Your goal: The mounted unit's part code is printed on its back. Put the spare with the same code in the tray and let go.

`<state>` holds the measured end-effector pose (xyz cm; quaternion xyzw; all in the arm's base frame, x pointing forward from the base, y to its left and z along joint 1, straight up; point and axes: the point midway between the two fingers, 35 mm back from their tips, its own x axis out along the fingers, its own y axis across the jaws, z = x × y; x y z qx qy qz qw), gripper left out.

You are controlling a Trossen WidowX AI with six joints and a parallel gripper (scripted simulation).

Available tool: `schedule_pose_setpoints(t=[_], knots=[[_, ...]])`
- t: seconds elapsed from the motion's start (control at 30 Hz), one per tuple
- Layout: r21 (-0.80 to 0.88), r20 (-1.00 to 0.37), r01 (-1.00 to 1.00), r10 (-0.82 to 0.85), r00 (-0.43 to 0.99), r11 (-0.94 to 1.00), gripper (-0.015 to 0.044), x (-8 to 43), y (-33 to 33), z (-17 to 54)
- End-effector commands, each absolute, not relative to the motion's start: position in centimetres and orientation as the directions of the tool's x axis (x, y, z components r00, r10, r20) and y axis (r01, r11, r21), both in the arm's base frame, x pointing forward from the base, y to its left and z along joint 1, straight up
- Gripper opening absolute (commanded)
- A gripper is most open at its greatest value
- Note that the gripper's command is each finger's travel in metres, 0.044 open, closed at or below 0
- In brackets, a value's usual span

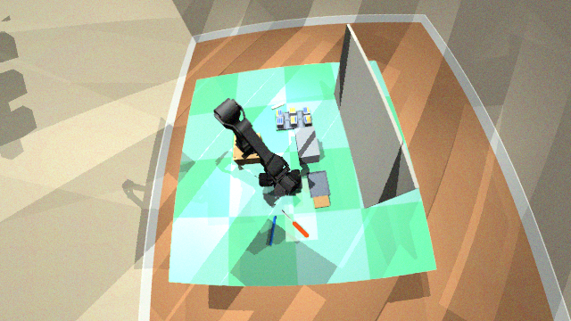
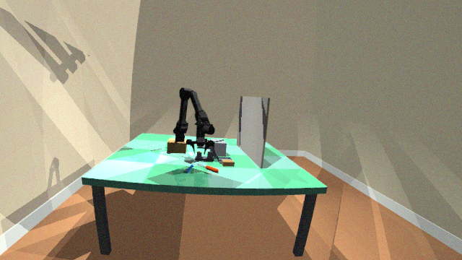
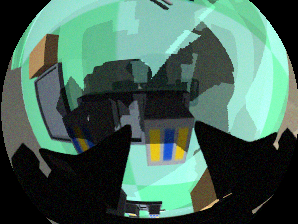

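The gripper [image 3: 165, 163] hangs low over the middle of the table [image 1: 393, 250], pointing straight down, with its fingers partly apart and nothing clamped. In the wrist view they stand on either side of a dark spare [image 3: 166, 144] whose face carries yellow and blue stripes. Whether the pads touch its sides cannot be told. That spare stands on the table, not in the tray, and the arm hides it from the top camera. A second striped spare [image 3: 83, 141] stands just beside it, outside the fingers, on the side nearer the tray. The tray [image 1: 318, 182], a shallow grey-blue rectangle, lies just beside the gripper toward the edge that carries the tall grey panel [image 1: 370, 134]. A small orange block [image 1: 322, 201] touches the tray's end facing the front edge. A grey box [image 1: 308, 144] sits near the tray on its far-edge side, between the arm's tan base block [image 1: 243, 153] and the panel. Beyond it, toward the far edge, lies a cluster of small blue-and-yellow pieces [image 1: 293, 118]. Toward the front edge, a red-handled screwdriver [image 1: 301, 229] and a blue pen [image 1: 272, 230] lie near each other but apart. No printed code can be read in any view.
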<state>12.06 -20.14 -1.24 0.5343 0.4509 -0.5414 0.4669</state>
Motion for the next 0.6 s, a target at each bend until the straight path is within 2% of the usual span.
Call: schedule_pose_setpoints(t=[0.0, 0.3, 0.47, 0.57], knots=[[0.010, -1.000, 0.987, -0.018, 0.007, -0.163, 0.0300, 12.03, -19.94, -1.96], [0.010, -1.000, 0.987, -0.018, 0.007, -0.163, 0.0300, 12.00, -19.86, -2.51], [0.008, -1.000, 0.988, -0.020, 0.005, -0.157, 0.0169, 11.97, -19.90, -2.41], [0.008, -1.000, 0.988, -0.020, 0.005, -0.157, 0.0149, 11.97, -19.90, -2.41]])
